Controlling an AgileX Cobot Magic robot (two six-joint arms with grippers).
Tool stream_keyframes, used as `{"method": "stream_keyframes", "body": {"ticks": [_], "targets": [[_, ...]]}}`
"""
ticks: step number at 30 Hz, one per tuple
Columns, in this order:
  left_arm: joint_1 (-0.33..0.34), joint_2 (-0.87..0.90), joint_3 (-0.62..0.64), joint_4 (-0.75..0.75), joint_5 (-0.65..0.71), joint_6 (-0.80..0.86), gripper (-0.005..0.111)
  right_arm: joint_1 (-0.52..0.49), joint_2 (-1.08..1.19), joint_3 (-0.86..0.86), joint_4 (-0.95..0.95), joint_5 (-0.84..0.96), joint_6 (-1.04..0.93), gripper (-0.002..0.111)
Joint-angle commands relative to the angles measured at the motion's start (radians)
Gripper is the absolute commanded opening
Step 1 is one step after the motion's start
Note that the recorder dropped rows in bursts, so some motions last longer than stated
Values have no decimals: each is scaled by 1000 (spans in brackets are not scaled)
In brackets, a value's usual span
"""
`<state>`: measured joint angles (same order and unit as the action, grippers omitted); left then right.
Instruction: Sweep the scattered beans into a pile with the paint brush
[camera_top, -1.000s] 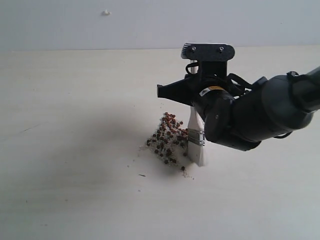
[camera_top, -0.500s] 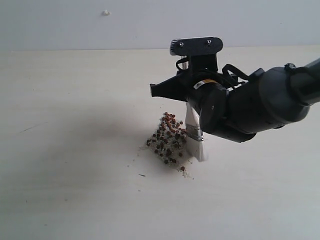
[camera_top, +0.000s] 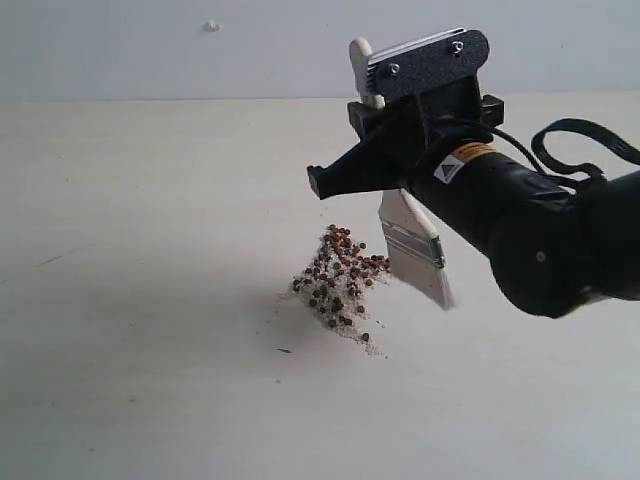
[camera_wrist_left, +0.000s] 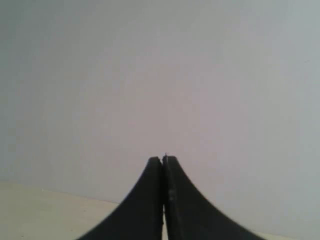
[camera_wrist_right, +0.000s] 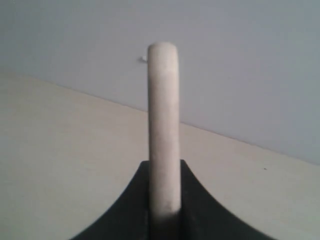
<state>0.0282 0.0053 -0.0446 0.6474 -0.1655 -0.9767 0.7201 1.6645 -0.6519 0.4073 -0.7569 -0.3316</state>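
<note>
Pale table (camera_top: 150, 300), grey wall (camera_top: 200, 50): the right gripper (camera_top: 392, 168) holds the paint brush (camera_top: 415, 250) clear of the surface, with the pile (camera_top: 335, 280) at its nine o'clock. Stray beans (camera_top: 365, 337) at the pile's five o'clock likely need a light inward stroke.

Left wrist view: the left gripper (camera_wrist_left: 163, 167) is pressed closed and empty.

Right wrist view: the jaws clamp the handle (camera_wrist_right: 163, 115).

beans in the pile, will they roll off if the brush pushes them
Small and round, the beans would probably roll and scatter if shoved fast; loose ones at the edge suggest that. The brush bristles likely flex, so some may slip past.
</note>
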Motion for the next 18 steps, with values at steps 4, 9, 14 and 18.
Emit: {"method": "stream_keyframes", "body": {"ticks": [4,9,14,18], "targets": [[1,-5,6,4,3,4,0,0,-39,142,-239,-153,133,0],[1,-5,6,4,3,4,0,0,-39,230,-421,-347,318,0],[1,-5,6,4,3,4,0,0,1,243,-547,-464,471,0],[1,-5,6,4,3,4,0,0,43,243,-547,-464,473,0]]}}
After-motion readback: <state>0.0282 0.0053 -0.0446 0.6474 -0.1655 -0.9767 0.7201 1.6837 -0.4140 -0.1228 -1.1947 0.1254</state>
